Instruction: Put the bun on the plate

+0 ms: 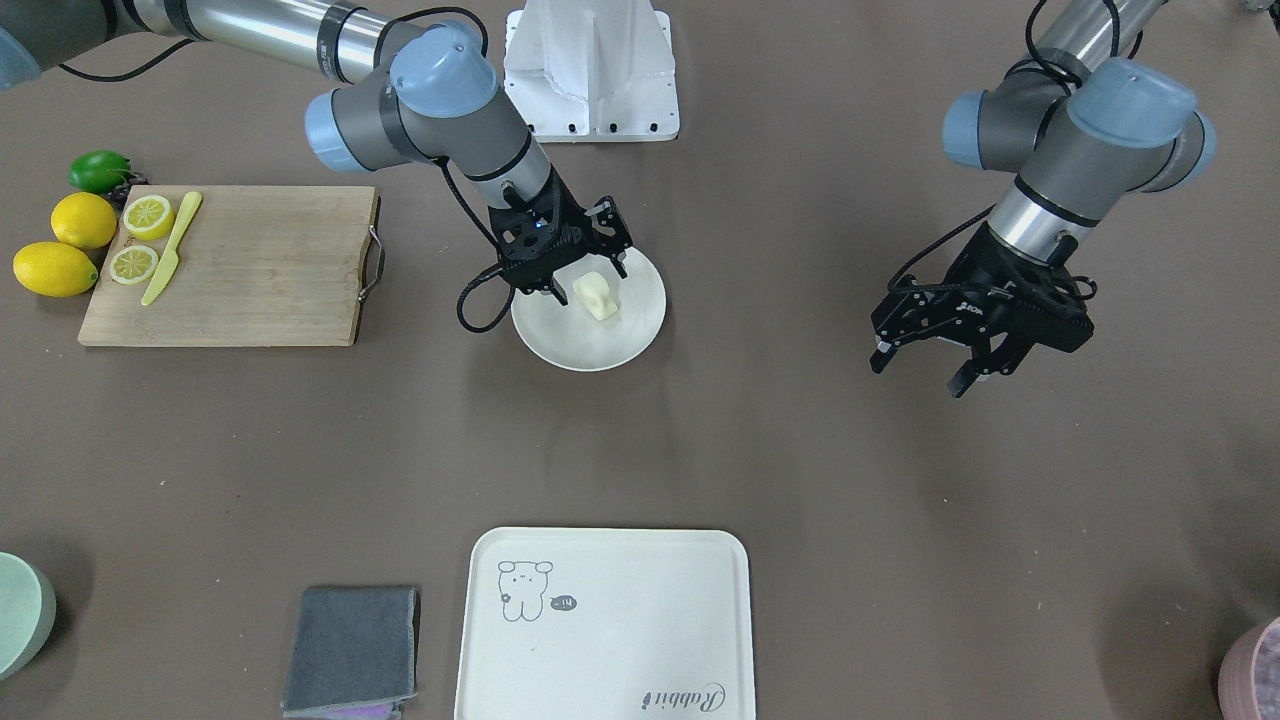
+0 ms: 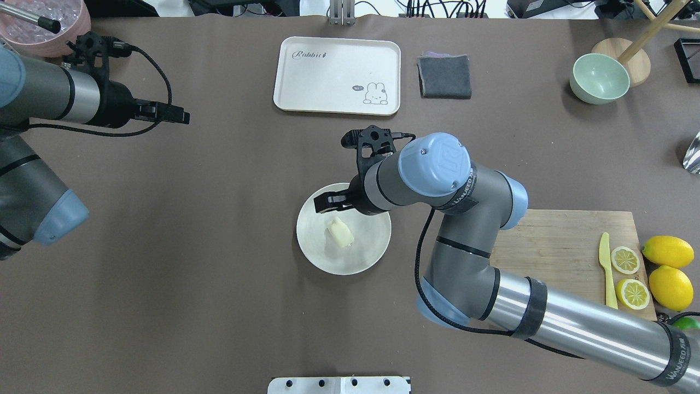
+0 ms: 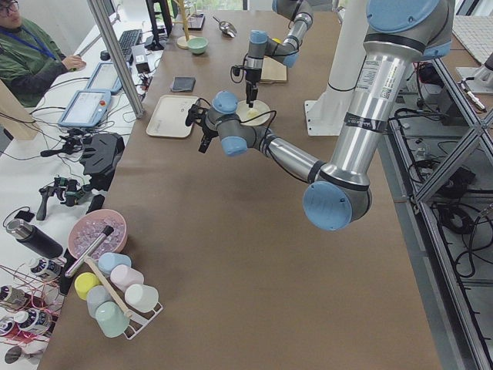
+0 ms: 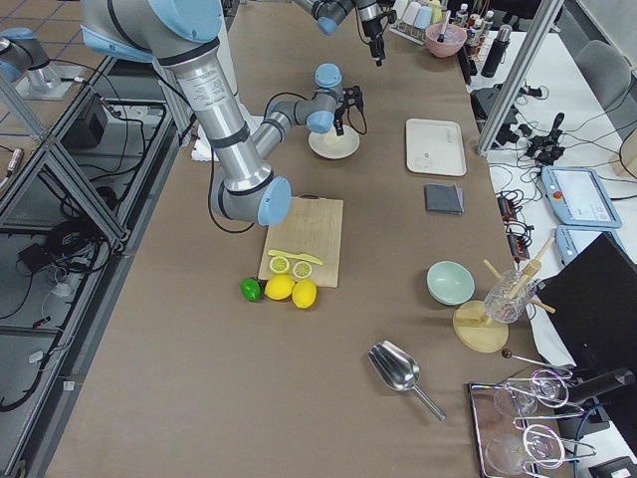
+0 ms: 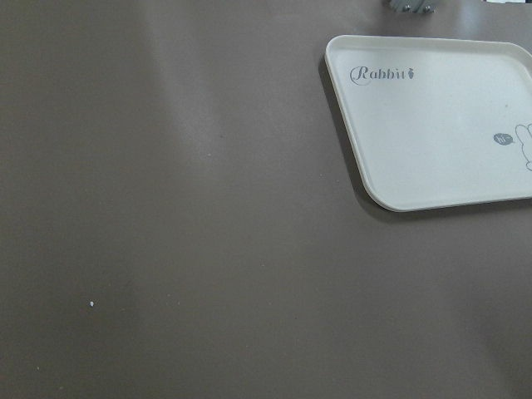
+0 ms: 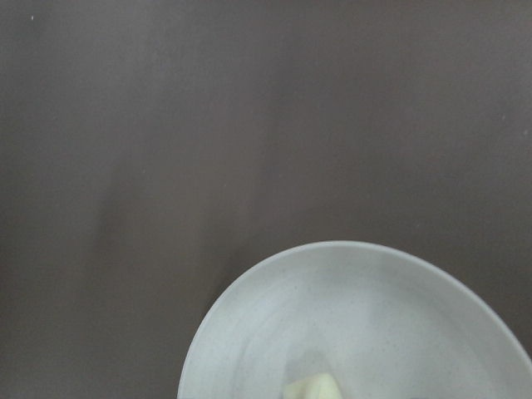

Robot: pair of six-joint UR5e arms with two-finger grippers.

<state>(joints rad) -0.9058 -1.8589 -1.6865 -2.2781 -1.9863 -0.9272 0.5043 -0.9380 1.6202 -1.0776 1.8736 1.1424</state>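
Bun [image 2: 340, 232] lies on plate [image 2: 320, 256], long axis diagonal in overhead view, right gripper [image 1: 588, 272] spread near it.

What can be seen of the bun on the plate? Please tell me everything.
The bun is a small, smooth, pale cream-yellow block with rounded edges; its material I cannot tell. It lies near the middle of the round off-white plate, and only the plate touches it. The right gripper hovers open above it, apart from it. The right wrist view shows only one end of it.
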